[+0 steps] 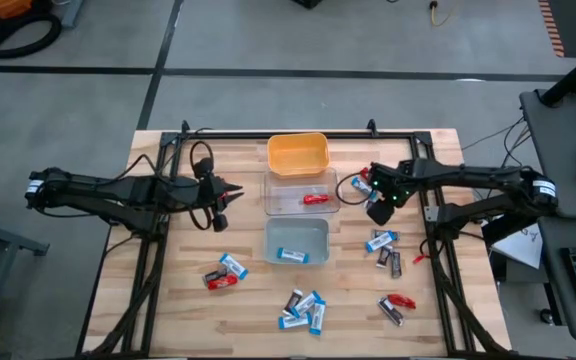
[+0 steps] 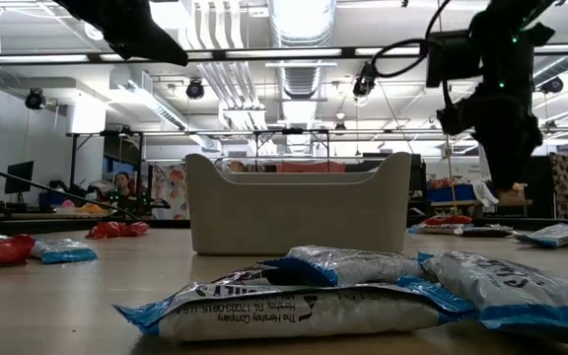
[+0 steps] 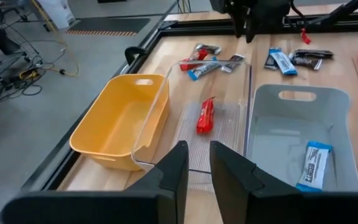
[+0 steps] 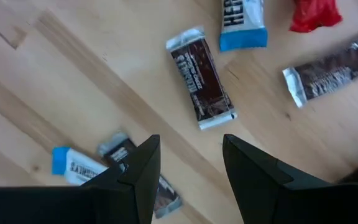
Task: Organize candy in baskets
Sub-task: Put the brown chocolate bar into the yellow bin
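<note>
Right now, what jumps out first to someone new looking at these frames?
Three bins in a row mid-table: the yellow bin empty, the clear bin holding one red candy, the grey bin holding one blue-and-white candy. More wrapped candies lie scattered on the wooden table in front and to the right.

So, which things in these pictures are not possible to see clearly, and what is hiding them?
- Low view: the grey-blue basket shows only its outer wall, which hides its contents and the two bins behind.
- High view: wrapper print on the candy is too small to read.
- Right wrist view: the right gripper fingers cover part of the dark bar beneath.
- Left wrist view: the left gripper hides the clear basket near edge.
</note>
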